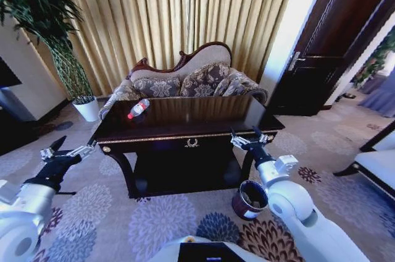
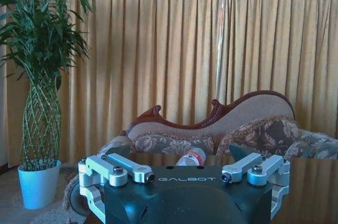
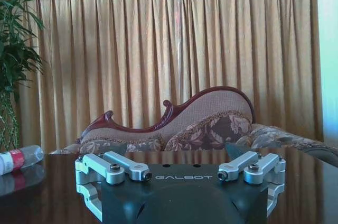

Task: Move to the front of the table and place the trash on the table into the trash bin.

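My left gripper [image 1: 69, 151] hangs just off the bench's [image 1: 197, 127] left front corner, above its top, fingers [image 2: 113, 167] spread wide and holding nothing. The bottle [image 1: 138, 108] lies on its side on the bench near the back left edge, cap toward the front; through my left wrist camera I see the bottle [image 2: 191, 157] just past the near edge. It is the only trash I can make out on the bench. To do this step well, I judge I should lower my left arm toward the bench top, then come across the bottle's middle so my fingers close on the body, not the cap. It is round and the top is glossy, so it may roll if nudged.

My right gripper [image 1: 249, 141] sits at the bench's right front edge, fingers [image 3: 252, 162] likewise spread and empty; from there the bottle [image 3: 20, 158] is well off along the bench. The bin [image 1: 249, 200] stands on the carpet below the bench's right front corner, beside my right forearm, which partly overhangs it.

A plant pot [image 1: 86, 109] stands beyond the bench's left end and a sofa [image 1: 188, 80] behind it.
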